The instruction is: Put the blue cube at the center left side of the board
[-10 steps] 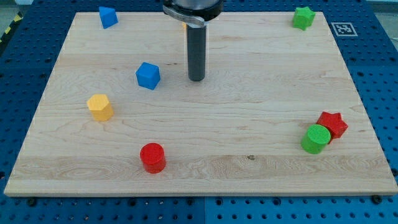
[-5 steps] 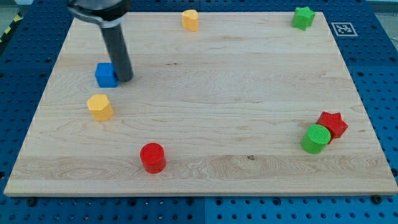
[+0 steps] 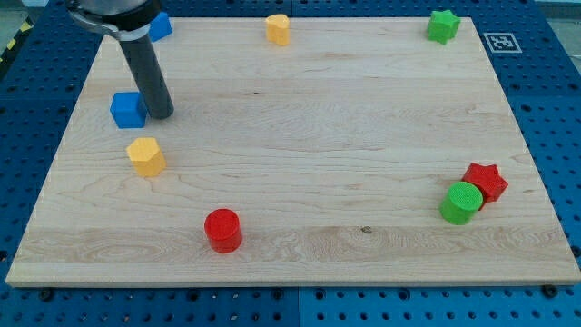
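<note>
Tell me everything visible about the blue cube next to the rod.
The small blue cube looks like matte plastic, with a lighter top face and darker sides. It sits flat on the pale wooden board, near the board's left edge and above its middle height in the view. My tip stands right against the cube's right side, apparently touching it. The yellow hexagonal block lies just below, apart from it.

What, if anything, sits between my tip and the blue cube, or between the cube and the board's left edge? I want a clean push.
Nothing visible. My tip is against the blue cube on its right side in the view. The yellow block lies below that path.
</note>
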Robot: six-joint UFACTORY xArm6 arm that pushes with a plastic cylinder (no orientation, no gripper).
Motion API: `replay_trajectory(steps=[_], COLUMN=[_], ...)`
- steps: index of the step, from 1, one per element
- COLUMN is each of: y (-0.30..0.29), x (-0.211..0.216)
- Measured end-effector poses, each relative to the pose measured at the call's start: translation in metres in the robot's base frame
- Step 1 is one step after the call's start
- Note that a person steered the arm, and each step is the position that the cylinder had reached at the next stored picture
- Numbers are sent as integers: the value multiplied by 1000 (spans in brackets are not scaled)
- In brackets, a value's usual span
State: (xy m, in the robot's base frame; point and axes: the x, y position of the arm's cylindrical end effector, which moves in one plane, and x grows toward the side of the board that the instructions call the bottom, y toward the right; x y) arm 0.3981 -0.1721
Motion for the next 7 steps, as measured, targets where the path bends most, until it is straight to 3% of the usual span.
replay_trajectory(steps=[2,3,7], y=[29,21,-43], x=[9,35,43])
